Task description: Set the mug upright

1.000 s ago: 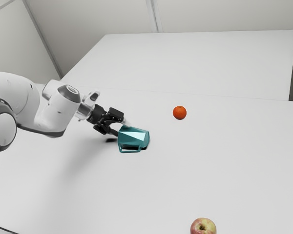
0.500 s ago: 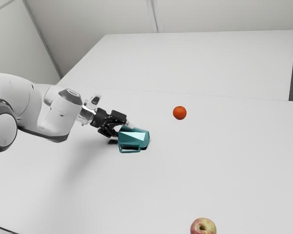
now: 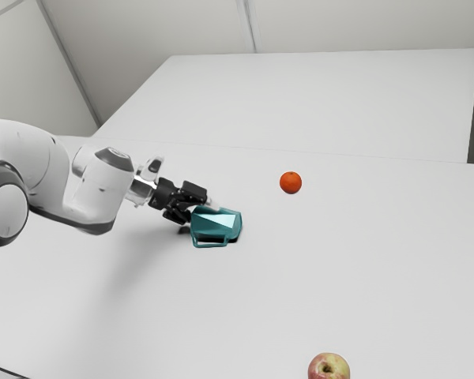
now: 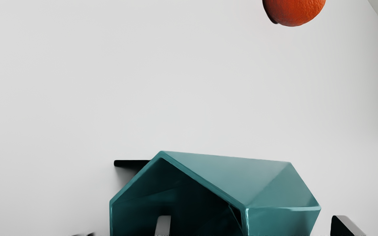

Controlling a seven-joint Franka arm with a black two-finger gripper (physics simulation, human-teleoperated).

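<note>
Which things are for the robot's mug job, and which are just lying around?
For the job:
- teal faceted mug, tipped on its side
- black two-finger gripper, open at the mug

Just lying about:
- round orange fruit
- red-and-yellow apple

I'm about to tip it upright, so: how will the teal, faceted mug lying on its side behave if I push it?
The mug looks rigid, and its flat facets should discourage free rolling. Its angular handle, jutting out sideways, may brace it against rolling that way. The glossy walls could prove slippery to grip.
</note>
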